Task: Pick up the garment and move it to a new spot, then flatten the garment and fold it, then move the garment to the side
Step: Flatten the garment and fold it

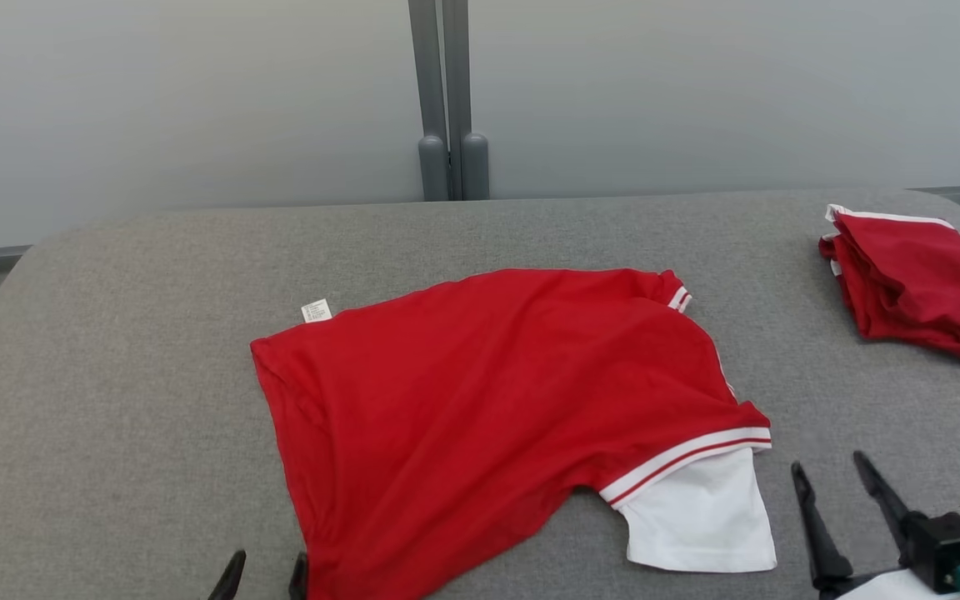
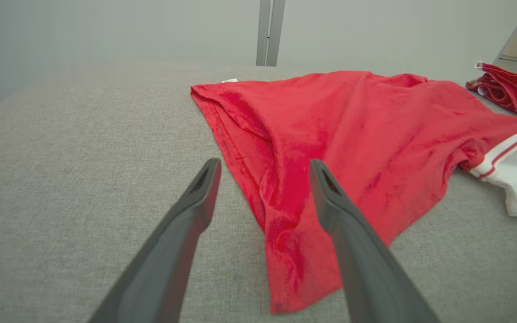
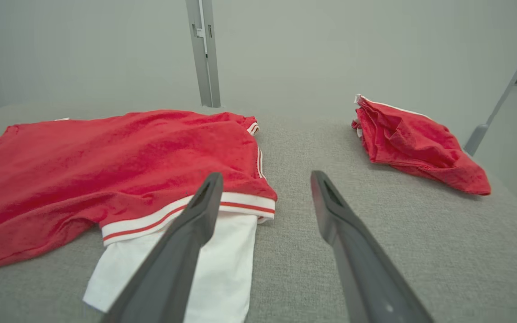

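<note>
A red garment [image 1: 488, 400] with a white sleeve [image 1: 701, 517] and striped cuff lies spread and slightly rumpled on the grey table; it also shows in the left wrist view [image 2: 352, 143] and the right wrist view [image 3: 115, 161]. My left gripper [image 1: 267, 577] is open at the garment's near left hem, and in its own view the left gripper [image 2: 263, 172] straddles that hem edge from above. My right gripper [image 1: 830, 467] is open just right of the white sleeve; in its own view the right gripper [image 3: 265, 184] hangs over the striped cuff's right end, holding nothing.
A second red garment [image 1: 913, 283] lies bunched at the table's far right corner, also seen as a bunched red garment [image 3: 415, 143]. A grey post [image 1: 447, 100] stands behind the rounded grey table [image 1: 113, 375] against a pale wall.
</note>
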You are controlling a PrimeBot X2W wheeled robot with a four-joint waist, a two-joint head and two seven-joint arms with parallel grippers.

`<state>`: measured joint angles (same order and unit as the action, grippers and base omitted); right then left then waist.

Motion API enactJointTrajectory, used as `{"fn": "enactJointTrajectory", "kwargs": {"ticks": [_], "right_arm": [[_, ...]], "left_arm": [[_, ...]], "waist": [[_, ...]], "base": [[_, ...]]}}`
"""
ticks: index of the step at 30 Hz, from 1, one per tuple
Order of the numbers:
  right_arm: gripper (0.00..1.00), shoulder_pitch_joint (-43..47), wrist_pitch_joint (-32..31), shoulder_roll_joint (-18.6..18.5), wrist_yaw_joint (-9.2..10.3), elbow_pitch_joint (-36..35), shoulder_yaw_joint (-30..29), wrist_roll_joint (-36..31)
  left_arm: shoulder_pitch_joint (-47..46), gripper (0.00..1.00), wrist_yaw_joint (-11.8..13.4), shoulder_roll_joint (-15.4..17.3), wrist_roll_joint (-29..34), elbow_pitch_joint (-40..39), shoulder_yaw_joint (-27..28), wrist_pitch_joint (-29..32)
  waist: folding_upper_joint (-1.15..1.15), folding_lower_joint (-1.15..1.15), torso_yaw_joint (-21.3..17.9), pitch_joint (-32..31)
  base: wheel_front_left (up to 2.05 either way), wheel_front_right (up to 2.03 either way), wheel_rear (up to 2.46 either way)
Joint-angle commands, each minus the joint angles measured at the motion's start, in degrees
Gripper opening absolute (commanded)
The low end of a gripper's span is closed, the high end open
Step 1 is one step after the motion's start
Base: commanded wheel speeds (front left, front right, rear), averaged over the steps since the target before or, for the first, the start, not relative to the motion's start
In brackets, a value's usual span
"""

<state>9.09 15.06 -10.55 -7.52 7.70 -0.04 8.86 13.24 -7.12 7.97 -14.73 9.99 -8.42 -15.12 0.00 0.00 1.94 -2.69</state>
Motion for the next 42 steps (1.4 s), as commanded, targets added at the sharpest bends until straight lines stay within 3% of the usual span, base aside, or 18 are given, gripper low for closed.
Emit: {"fn": "enactJointTrajectory", "kwargs": {"ticks": [1, 9, 17, 29, 30, 32, 33, 34, 35, 39, 42], "right_arm": [[1.00, -0.4, -0.2, -1.4, 0.07, 2.6, 2.1, 0.6], [1.00, -2.4, -6.8, -4.8, 0.07, 10.4, 6.2, 1.6], [1.00, -4.0, -11.5, -3.5, 0.07, 14.4, 7.4, 0.7], [1.00, -8.1, -15.2, -1.4, 0.07, 17.9, 9.4, 0.6], [1.00, -8.3, -15.7, -1.2, 0.05, 18.3, 9.8, 0.8], [1.00, -9.0, -16.5, -1.1, 0.03, 19.0, 11.2, 1.4], [0.60, -9.3, -16.9, -1.2, 0.02, 19.4, 12.1, 2.0], [0.22, -9.8, -17.0, -1.3, 0.01, 19.6, 12.7, 2.9], [0.00, -10.1, -17.0, -1.4, 0.01, 19.5, 13.3, 4.0], [0.00, -10.6, -16.0, -2.3, 0.05, 14.8, 12.9, 12.9], [0.00, -9.4, -16.1, -3.6, 0.05, 5.9, 10.6, 20.2]], "left_arm": [[0.9, 1.00, -0.3, 1.5, -0.5, 1.4, -0.8, 0.1], [-0.2, 1.00, -0.4, 4.3, -5.6, 6.0, -7.6, 4.5], [-4.4, 1.00, -0.4, 5.4, -9.5, 11.0, -12.3, 5.6], [-10.3, 1.00, -0.4, 3.7, -15.2, 21.9, -16.9, 4.4], [-10.7, 0.92, -0.4, 3.6, -15.7, 22.6, -17.5, 4.6], [-11.5, 0.46, -0.4, 3.5, -17.4, 24.0, -18.5, 4.6], [-11.9, 0.29, -0.4, 3.6, -18.2, 24.6, -19.3, 4.6], [-12.2, 0.02, -0.4, 3.7, -19.1, 25.1, -20.1, 4.4], [-12.4, 0.00, -0.4, 3.6, -20.2, 25.2, -20.9, 4.4], [-12.9, 0.00, -0.4, 5.3, -26.3, 22.5, -24.2, 4.4], [-11.6, 0.00, -0.4, 7.4, -34.1, 14.3, -22.8, 3.3]], "waist": [[0.00, 0.00, -0.2, 0.0], [0.00, 0.00, 1.1, 1.6], [0.00, 0.00, 1.6, 3.5], [0.00, 0.00, 1.1, 5.4], [0.00, 0.00, 1.1, 5.4], [0.00, 0.00, 1.1, 5.6], [0.00, 0.00, 1.1, 5.7], [0.00, 0.00, 1.1, 5.7], [0.00, 0.00, 1.2, 5.8], [0.00, 0.00, 1.2, 5.5], [0.00, 0.00, 0.6, 5.7]], "base": [[0.00, 0.00, 0.00], [0.00, 0.00, 0.00], [0.00, 0.00, 0.00], [0.00, 0.00, 0.00], [0.00, 0.00, 0.00], [0.00, 0.00, 0.00], [0.00, 0.00, 0.00], [0.00, 0.00, 0.00], [0.00, 0.00, 0.00], [0.00, 0.00, 0.00], [0.00, 0.00, 0.00]]}}
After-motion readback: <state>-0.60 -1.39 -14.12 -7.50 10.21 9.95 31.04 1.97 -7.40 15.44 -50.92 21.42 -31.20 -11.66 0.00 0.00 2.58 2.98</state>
